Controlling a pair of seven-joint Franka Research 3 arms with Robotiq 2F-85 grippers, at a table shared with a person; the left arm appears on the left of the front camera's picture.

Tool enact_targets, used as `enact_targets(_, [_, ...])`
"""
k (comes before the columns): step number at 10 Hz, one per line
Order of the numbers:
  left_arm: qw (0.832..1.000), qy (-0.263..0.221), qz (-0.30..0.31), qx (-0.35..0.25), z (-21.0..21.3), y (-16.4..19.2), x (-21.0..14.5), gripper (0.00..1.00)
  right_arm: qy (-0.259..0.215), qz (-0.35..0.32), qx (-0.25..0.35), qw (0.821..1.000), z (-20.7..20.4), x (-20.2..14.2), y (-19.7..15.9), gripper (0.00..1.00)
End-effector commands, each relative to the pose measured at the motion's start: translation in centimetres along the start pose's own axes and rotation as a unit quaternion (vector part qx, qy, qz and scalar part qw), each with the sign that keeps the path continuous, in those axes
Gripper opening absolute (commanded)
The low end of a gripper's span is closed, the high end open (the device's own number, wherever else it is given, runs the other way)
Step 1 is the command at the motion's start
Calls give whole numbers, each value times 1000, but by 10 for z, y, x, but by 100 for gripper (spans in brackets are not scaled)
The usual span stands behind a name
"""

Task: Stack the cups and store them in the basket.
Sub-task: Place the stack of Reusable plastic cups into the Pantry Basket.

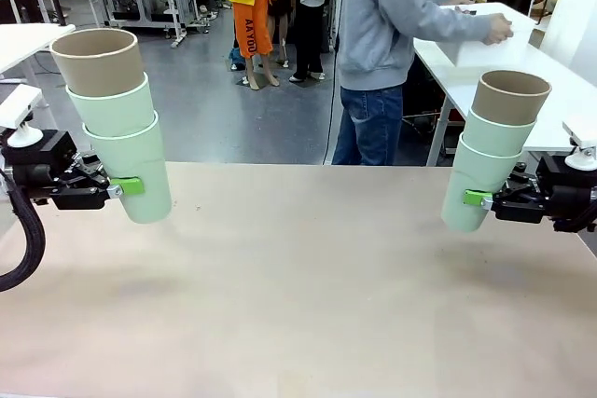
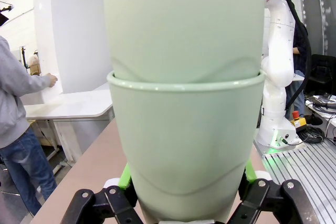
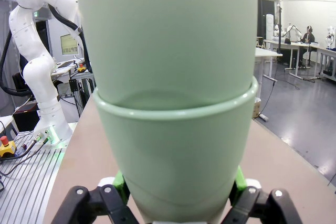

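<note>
My left gripper (image 1: 135,188) is pinching the lowest cup of the left stack (image 1: 117,128), with its green pads (image 2: 125,176) pressed against the cup's sides. That stack is two mint cups with a tan one nested on top. It sits above the worktop's (image 1: 298,277) far left corner, and its mouth leans towards the left edge.

My right gripper (image 1: 478,199) is clamped the same way on the bottom cup of the right stack (image 1: 494,151). This stack is also mint, mint, tan, and it is near the far right corner, tipped towards the right edge.

Beyond that corner the white basket (image 1: 480,44) rests on a white side table (image 1: 466,81). A person in a grey hoodie (image 1: 382,16) has a hand (image 1: 497,33) on it.
</note>
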State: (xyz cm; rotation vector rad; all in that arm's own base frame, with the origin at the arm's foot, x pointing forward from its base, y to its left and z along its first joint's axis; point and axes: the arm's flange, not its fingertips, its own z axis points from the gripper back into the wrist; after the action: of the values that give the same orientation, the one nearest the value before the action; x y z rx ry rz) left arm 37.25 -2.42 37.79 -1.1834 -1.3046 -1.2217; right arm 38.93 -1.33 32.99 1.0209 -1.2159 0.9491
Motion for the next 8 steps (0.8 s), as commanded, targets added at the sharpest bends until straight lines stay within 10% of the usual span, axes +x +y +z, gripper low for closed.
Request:
enact_targets(1, [1000, -2, -8, -2, -2, 0, 3, 86, -4, 5, -2, 1000, -2, 3, 0, 86])
enact_targets(8, [1000, -2, -8, -2, -2, 0, 3, 86, -4, 5, -2, 1000, -2, 3, 0, 86])
